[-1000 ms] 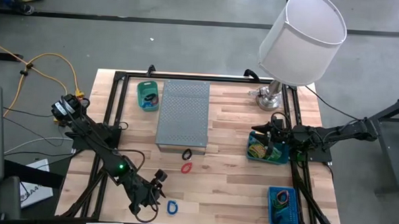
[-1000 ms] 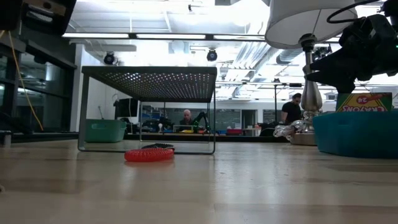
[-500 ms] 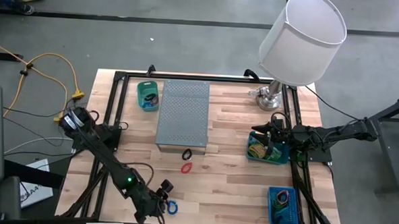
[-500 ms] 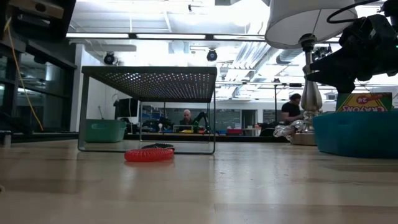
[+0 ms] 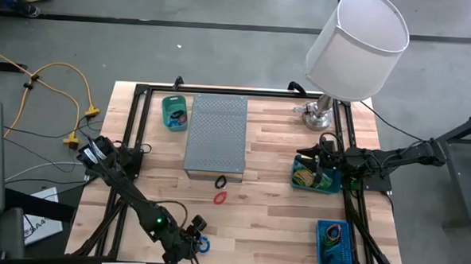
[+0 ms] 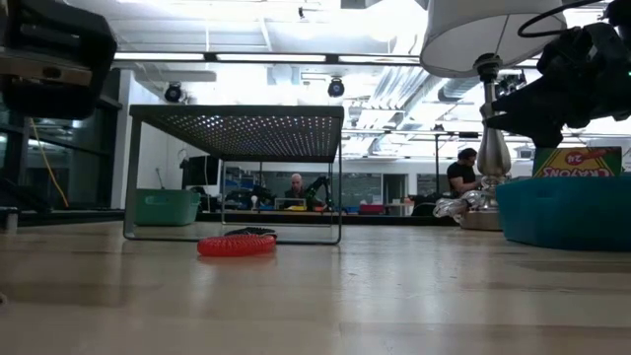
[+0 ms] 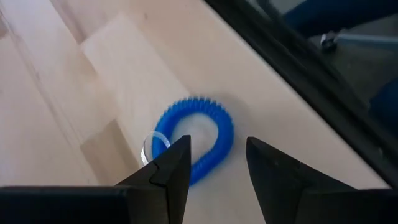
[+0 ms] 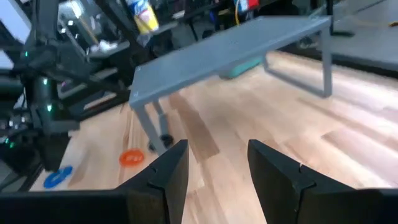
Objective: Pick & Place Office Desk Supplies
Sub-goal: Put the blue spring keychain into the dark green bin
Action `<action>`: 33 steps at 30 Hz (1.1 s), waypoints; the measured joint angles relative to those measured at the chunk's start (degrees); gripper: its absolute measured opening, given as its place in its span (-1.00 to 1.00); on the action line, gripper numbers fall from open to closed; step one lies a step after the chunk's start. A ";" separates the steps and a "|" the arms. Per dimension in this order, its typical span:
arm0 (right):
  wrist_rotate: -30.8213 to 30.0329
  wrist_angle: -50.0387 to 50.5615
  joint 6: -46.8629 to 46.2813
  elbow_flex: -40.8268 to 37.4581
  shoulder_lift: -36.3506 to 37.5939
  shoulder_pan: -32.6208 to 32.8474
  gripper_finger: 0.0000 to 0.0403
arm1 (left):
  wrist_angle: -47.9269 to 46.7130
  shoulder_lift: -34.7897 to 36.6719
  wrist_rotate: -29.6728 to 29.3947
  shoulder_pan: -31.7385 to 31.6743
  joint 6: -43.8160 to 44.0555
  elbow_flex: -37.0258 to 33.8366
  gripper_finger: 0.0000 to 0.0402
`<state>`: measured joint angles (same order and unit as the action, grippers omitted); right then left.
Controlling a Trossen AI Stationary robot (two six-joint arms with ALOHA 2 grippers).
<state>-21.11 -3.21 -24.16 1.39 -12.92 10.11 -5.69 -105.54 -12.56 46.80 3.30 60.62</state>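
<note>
A blue coil loop (image 7: 202, 137) lies flat on the wooden table near its front edge (image 5: 205, 244). My left gripper (image 7: 217, 155) hangs open just above it, slanting down, with one finger over the loop's near rim and the other beside it; in the high view the gripper (image 5: 196, 238) is right next to the loop. A red coil loop (image 5: 220, 197) and a dark ring (image 5: 220, 181) lie in front of the grey perforated stand (image 5: 216, 133). My right gripper (image 8: 217, 155) waits open at the table's right, above a teal bin (image 5: 313, 177).
A lamp with a white shade (image 5: 355, 46) stands at the far right. A green bin (image 5: 173, 112) sits just left of the stand, and a blue bin (image 5: 334, 241) with items is near right. A crayon box (image 6: 577, 161) stands in the teal bin. A black frame rims the table.
My left gripper has moved toward the table's near edge and slightly right while sinking, ending over the blue coil loop. Its fingers have stayed open. The loop and the other items have not moved.
</note>
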 joint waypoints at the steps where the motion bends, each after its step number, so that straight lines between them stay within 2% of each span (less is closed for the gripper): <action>1: 0.29 0.22 0.00 0.00 -0.05 0.00 -0.24 | 0.36 -0.24 0.01 0.01 0.03 0.04 -0.27; 27: 0.29 -0.02 0.00 0.00 -0.27 0.00 -0.24 | 0.02 -1.52 0.52 -0.75 -0.91 0.02 -0.27; 33: 0.32 -0.02 0.00 0.00 -0.27 0.00 -0.24 | -0.38 -1.52 4.30 -2.20 2.18 0.02 -0.35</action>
<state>-20.80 -3.22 -24.16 1.39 -13.19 10.11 -6.07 -107.07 -8.26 44.59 5.48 60.64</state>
